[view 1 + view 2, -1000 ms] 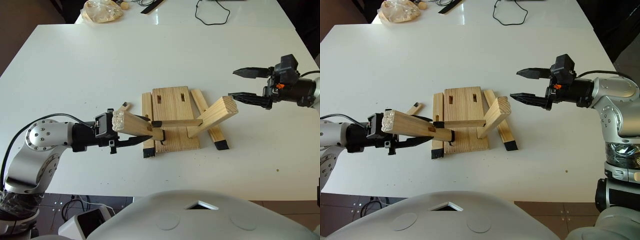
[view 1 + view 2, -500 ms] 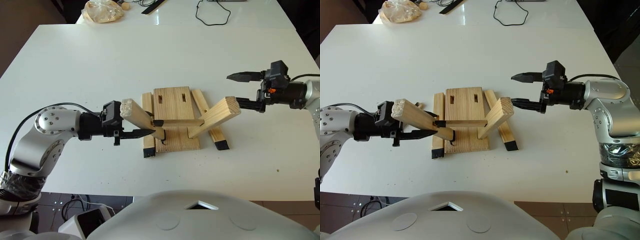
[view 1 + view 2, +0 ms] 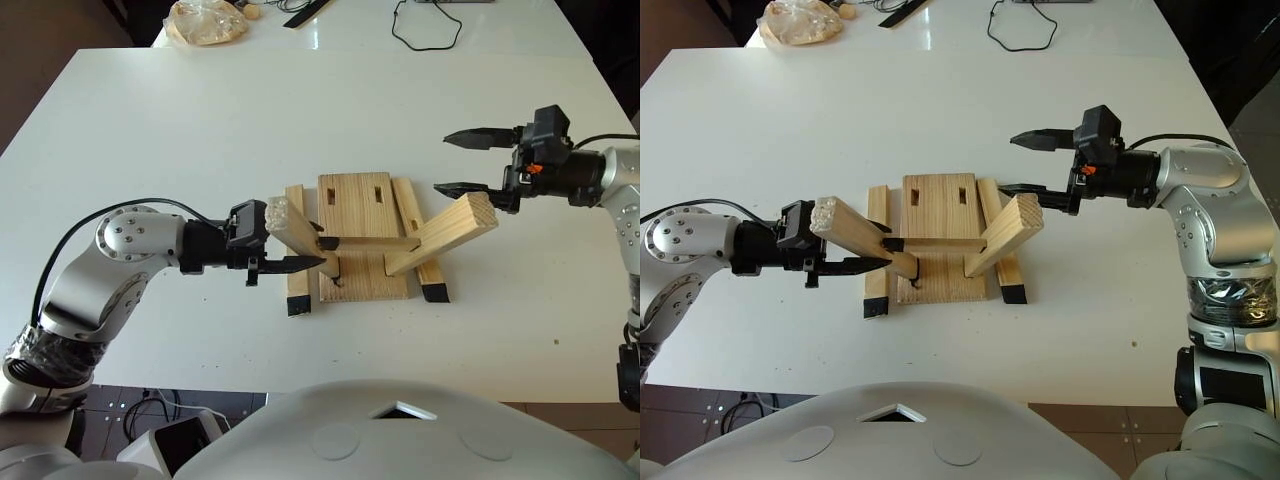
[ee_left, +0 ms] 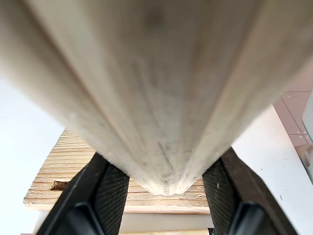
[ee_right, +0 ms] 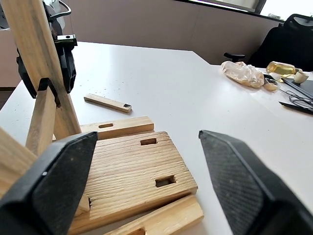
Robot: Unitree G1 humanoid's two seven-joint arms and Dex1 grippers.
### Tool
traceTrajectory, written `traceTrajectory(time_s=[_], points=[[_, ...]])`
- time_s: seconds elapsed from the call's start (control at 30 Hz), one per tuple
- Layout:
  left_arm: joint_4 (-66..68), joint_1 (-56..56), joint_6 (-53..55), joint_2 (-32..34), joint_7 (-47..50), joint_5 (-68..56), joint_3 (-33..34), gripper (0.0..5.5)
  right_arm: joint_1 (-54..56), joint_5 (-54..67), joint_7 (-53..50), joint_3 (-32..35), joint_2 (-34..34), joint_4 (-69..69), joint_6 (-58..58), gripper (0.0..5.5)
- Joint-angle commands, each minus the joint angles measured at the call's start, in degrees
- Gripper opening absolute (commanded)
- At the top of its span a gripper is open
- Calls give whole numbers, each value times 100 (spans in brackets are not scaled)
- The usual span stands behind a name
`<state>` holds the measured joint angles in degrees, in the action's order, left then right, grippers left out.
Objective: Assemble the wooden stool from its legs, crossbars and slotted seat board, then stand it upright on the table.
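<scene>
The slotted seat board [image 3: 362, 205] lies flat on the white table with a loose leg [image 3: 294, 285] along its left side and another [image 3: 432, 280] along its right. Above it stands a frame of two legs joined by a crossbar [image 3: 368, 242]. My left gripper [image 3: 300, 250] is shut on the frame's left leg [image 3: 288, 222], which crowds the left wrist view [image 4: 156, 88]. The frame's right leg [image 3: 448, 230] leans outward. My right gripper [image 3: 443, 162] is open just past that leg's upper end, with its lower finger close to the wood. A short loose crossbar [image 5: 107, 103] lies left of the board.
A second table at the back holds a plastic bag [image 3: 205, 22], a black cable [image 3: 425, 35] and dark tools. Bare tabletop [image 3: 200, 130] stretches on all sides of the parts. The front edge runs close below the board.
My left gripper moved right with its leg, tipping it more upright, and the frame and board shifted right. My right gripper came left toward the right leg's top, still open.
</scene>
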<state>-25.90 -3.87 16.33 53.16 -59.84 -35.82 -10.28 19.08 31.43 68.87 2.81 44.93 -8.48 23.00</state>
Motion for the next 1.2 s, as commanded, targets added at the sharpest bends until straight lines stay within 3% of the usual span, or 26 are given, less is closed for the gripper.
traceTrajectory(time_s=[0.03, 0.3, 0.4, 0.57, 0.83, 1.03, 1.2], points=[[446, 326, 921, 57, 504, 1059, -769, 203, 671, -212, -804, 179, -295, 139, -32, 381], [377, -249, 1179, -50, 864, 977, -892, 203, 1687, 10, -3827, 907, -1583, -449, 558, 381], [356, -538, 1526, -254, 1165, 872, -901, 203, 1462, -56, -4412, 689, -1803, -1594, 709, 381], [213, -745, 2111, -452, 1586, 675, -879, 203, 957, 807, -5664, 145, -2578, -3497, 1660, 381], [102, -724, 2357, -454, 1809, 708, -916, 203, -437, 368, -6002, -828, -2611, -3849, 1862, 381], [-18, -884, 2478, -429, 1766, 676, -1017, 203, -1595, -1092, -5493, -2486, -2103, -2070, 1301, 381], [-5, -1019, 2463, -318, 1620, 710, -995, 203, -1931, -1757, -5214, -2944, -1856, -1260, 985, 381]])
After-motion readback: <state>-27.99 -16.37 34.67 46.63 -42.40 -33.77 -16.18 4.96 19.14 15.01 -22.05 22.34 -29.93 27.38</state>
